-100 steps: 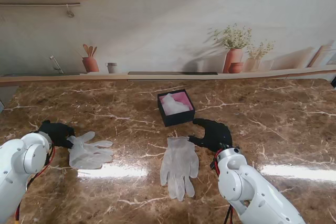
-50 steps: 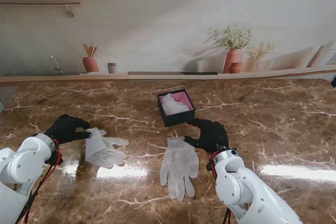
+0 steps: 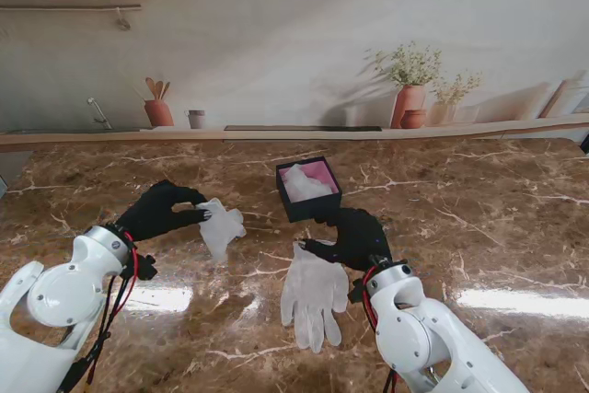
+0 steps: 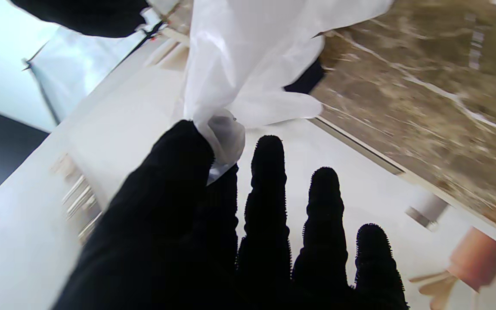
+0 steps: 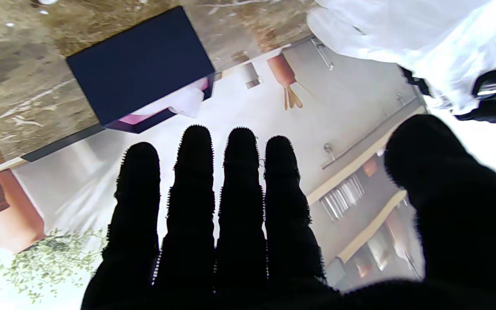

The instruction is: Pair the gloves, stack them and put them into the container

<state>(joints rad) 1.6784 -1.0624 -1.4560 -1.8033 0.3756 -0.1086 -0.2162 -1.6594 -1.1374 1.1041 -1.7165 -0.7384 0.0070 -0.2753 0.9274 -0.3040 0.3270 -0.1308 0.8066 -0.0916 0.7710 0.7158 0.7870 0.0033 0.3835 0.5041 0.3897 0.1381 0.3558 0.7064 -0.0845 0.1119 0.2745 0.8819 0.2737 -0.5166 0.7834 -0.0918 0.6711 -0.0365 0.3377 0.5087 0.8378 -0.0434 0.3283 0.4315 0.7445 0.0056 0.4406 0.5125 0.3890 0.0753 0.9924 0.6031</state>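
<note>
From the stand view I cannot see what lies under my right hand [image 3: 352, 238]; it hovers with fingers spread and holds nothing, near the cuff of the flat white glove [image 3: 315, 292] on the brown marbled worktop [image 3: 479, 218]. The small dark box [image 3: 308, 190], pink inside, has something pale in it that I cannot make out. My left hand [image 3: 164, 210] pinches a thin, crumpled white glove [image 3: 221, 226] above the worktop, left of the box.

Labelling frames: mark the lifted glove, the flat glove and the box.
lifted glove [image 3: 221, 225], stand view, on its palm
flat glove [image 3: 315, 294], stand view, on its palm
box [image 3: 311, 205], stand view, on its near wall
</note>
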